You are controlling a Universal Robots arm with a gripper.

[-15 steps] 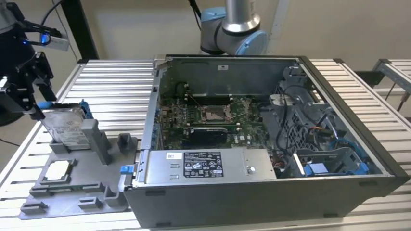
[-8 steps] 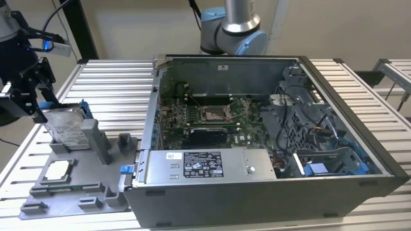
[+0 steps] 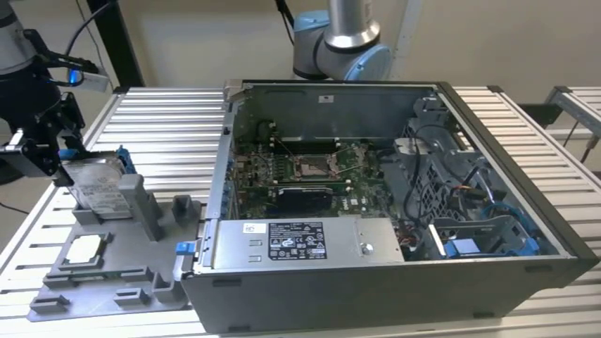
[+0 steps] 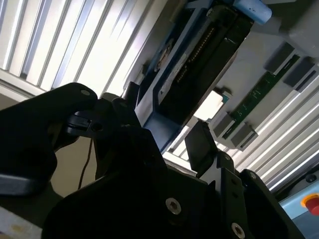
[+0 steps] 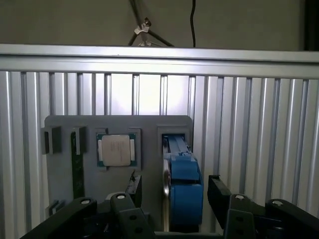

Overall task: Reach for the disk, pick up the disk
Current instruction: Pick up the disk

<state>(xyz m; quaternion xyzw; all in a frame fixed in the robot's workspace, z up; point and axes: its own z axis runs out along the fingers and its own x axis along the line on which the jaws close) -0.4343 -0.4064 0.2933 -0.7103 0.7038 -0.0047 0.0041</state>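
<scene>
Pincer (image 5: 174,195) is spread wide, one finger (image 5: 133,191) on each flat side of the disk (image 5: 183,181). In the first wrist view there looks to be a sliver of gap on both sides, so it's straddling, not pinching. The disk stands on edge in a slot of the gray holder (image 5: 62,164), with its thin blue-framed edge facing the wrist. Its long axis runs straight away between the fingers, so I'd call it centred and lined up.

Just beside the slot sits the chip (image 5: 116,150) in its own pocket, apart from the nearer finger. In the exterior view the holder lies toward the exterior view's left on the slatted worktop (image 3: 160,120). A gray post (image 3: 134,193) stands right next to the disk, but straight up looks free. The open computer case (image 3: 395,282) is well apart on the exterior view's right.
</scene>
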